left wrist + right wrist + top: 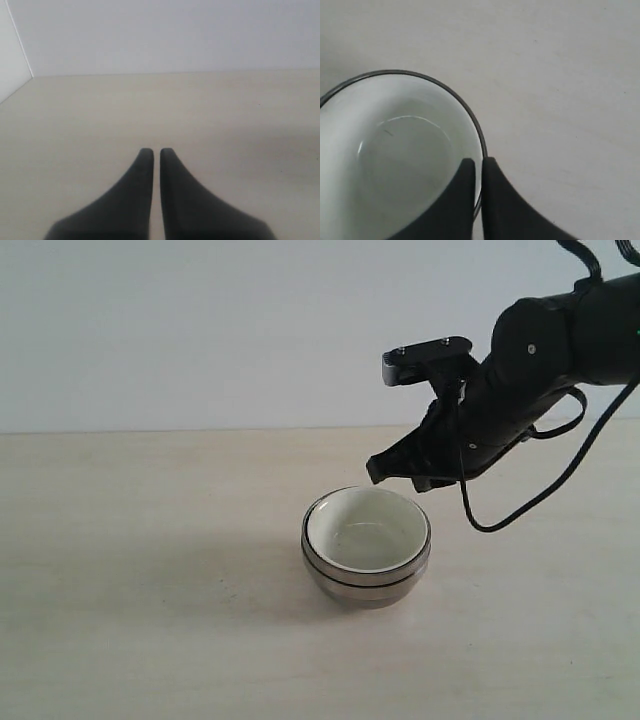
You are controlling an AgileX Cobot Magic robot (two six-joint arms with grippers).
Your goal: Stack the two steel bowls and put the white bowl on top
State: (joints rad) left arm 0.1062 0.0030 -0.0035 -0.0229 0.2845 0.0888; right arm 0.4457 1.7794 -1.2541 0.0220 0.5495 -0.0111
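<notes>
The two steel bowls (366, 586) sit nested in the middle of the table, and the white bowl (366, 530) rests inside the upper one. In the right wrist view the white bowl (395, 160) fills the steel rim (471, 119). My right gripper (378, 472) hovers just above the stack's far right rim, shut with nothing between its fingers; its tips (478, 162) overlap the rim line. My left gripper (156, 151) is shut and empty over bare table, and it is out of the exterior view.
The pale wooden table (150, 570) spreads to all sides of the stack, with a white wall behind. A black cable (520, 505) hangs from the right arm, to the right of the bowls. The left wrist view shows a wall corner (22, 50).
</notes>
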